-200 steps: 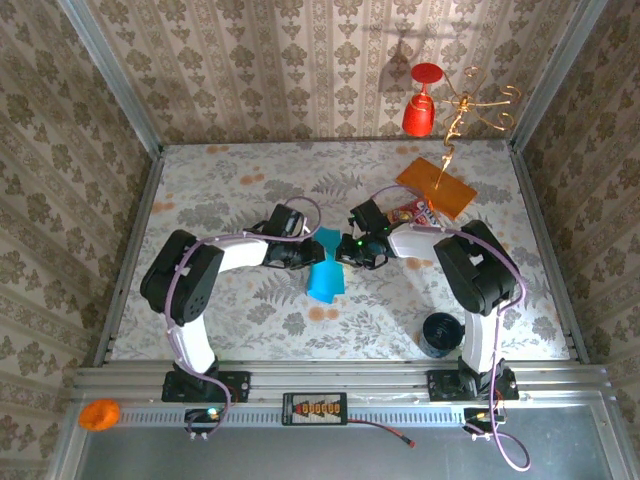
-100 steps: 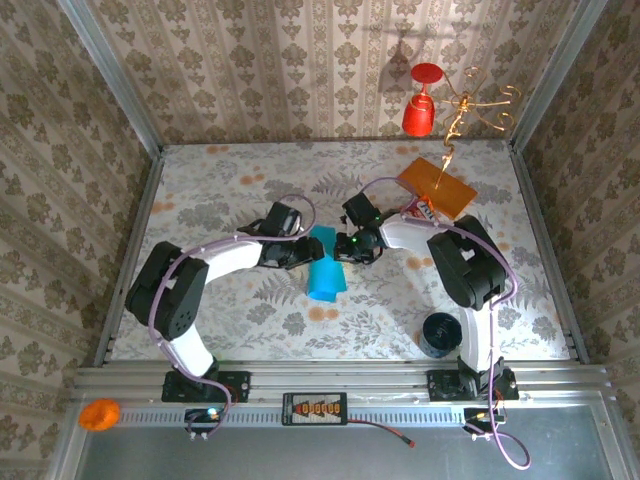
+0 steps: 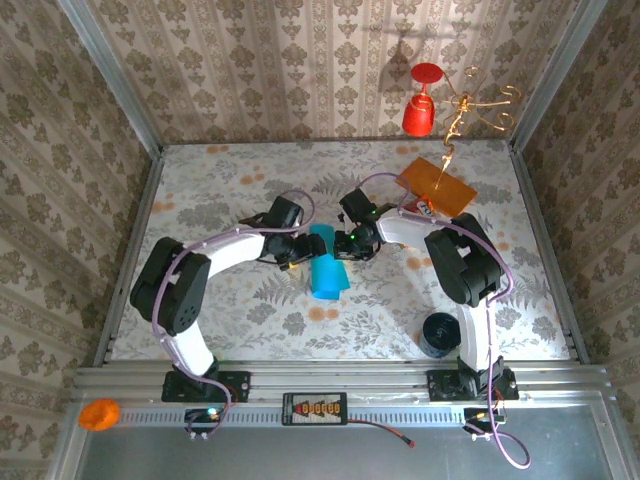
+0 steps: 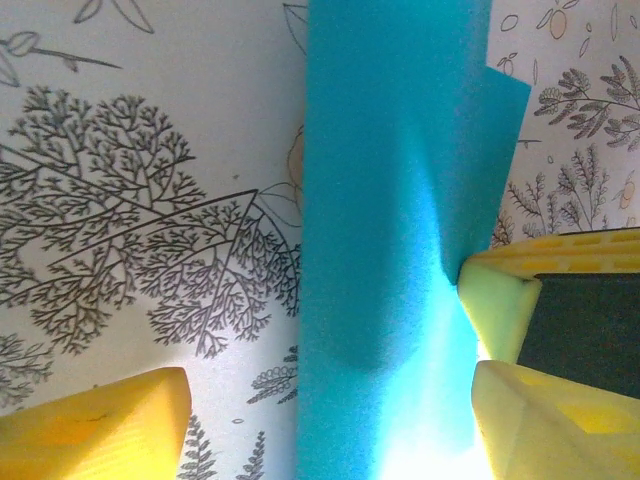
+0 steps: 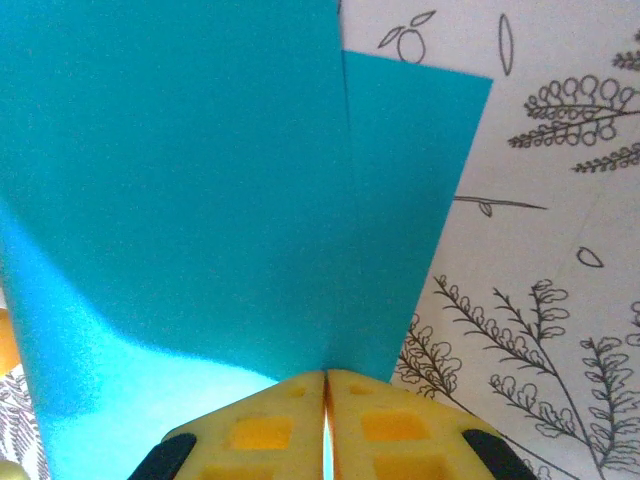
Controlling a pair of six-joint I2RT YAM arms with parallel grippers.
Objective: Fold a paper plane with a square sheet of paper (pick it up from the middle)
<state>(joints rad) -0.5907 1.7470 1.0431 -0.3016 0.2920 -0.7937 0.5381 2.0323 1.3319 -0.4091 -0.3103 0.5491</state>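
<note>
At the lower left an orange ball point(image 3: 99, 413) sits on the rail, and a black round tub point(image 3: 439, 334) stands lower right on the table point(image 3: 220, 330). Mid-frame is the teal sheet of paper point(image 3: 325, 265), folded lengthwise. It runs between the left gripper's point(image 3: 297, 250) wide-spread fingers point(image 4: 100, 430). The right gripper point(image 3: 347, 245) pinches its edge, fingers point(image 5: 270, 425) pressed together. Farther, toward the upper right, a red-and-yellow snack packet point(image 3: 424, 209), its print too small to read, touches an orange card point(image 3: 437, 186).
</note>
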